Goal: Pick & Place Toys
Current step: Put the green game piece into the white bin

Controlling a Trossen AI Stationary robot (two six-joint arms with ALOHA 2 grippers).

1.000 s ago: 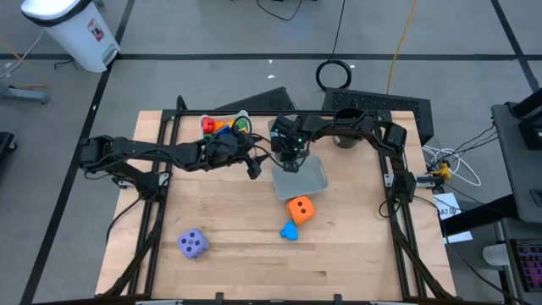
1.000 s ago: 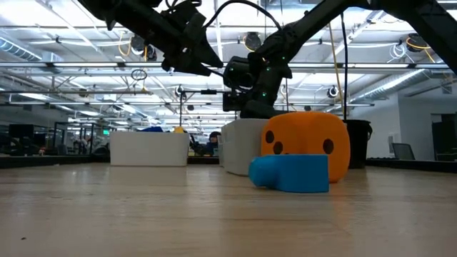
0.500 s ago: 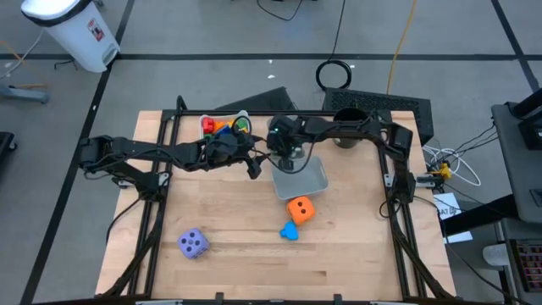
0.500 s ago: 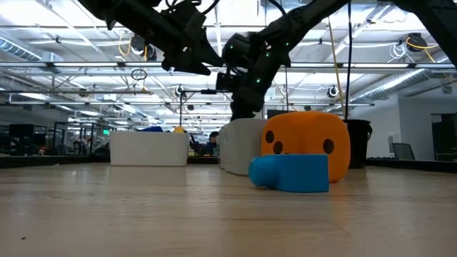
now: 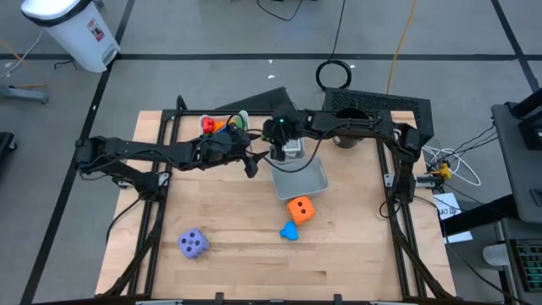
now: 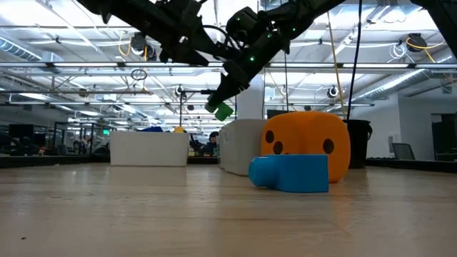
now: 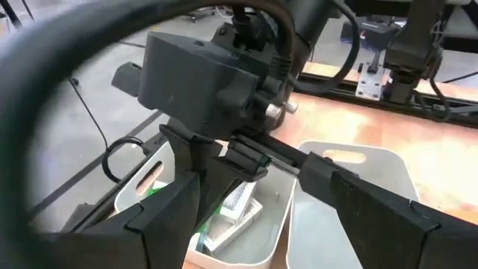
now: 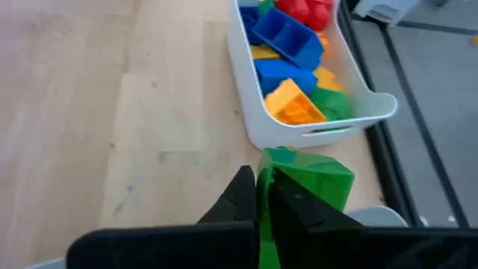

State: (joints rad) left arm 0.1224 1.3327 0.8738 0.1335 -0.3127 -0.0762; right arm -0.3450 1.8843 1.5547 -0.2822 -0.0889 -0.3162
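Note:
My right gripper (image 6: 220,104) is shut on a small green block (image 6: 223,111) in the air, just short of the white bin (image 8: 377,107). That bin holds blue, yellow, orange, green and red blocks (image 8: 287,71) and stands at the table's far side (image 5: 222,124). My left gripper (image 5: 251,164) is open and empty, just left of the right gripper. An orange die (image 5: 299,208) and a blue block (image 5: 290,230) lie on the table at mid-right. A purple die (image 5: 193,244) lies near the front left. White picture cards (image 7: 235,213) lie in a bin. My right gripper pinches the green block by its near edge (image 8: 270,173) between its two fingers (image 8: 240,196). The fingers slant down toward the table's left. The block sticks out past the fingertips and is lifted clear, above the table beside the white bin.
A grey bin (image 5: 309,182) stands at mid-table, just right of both grippers. A black cup (image 5: 345,119) stands at the far right. The two arms are close together over the far middle. Bare wood lies toward the near edge.
My right gripper has risen from over the grey bin and gone toward the table's far left, toward the white bin. It has tipped from pointing down to slanting left. The green block now hangs clear in it.

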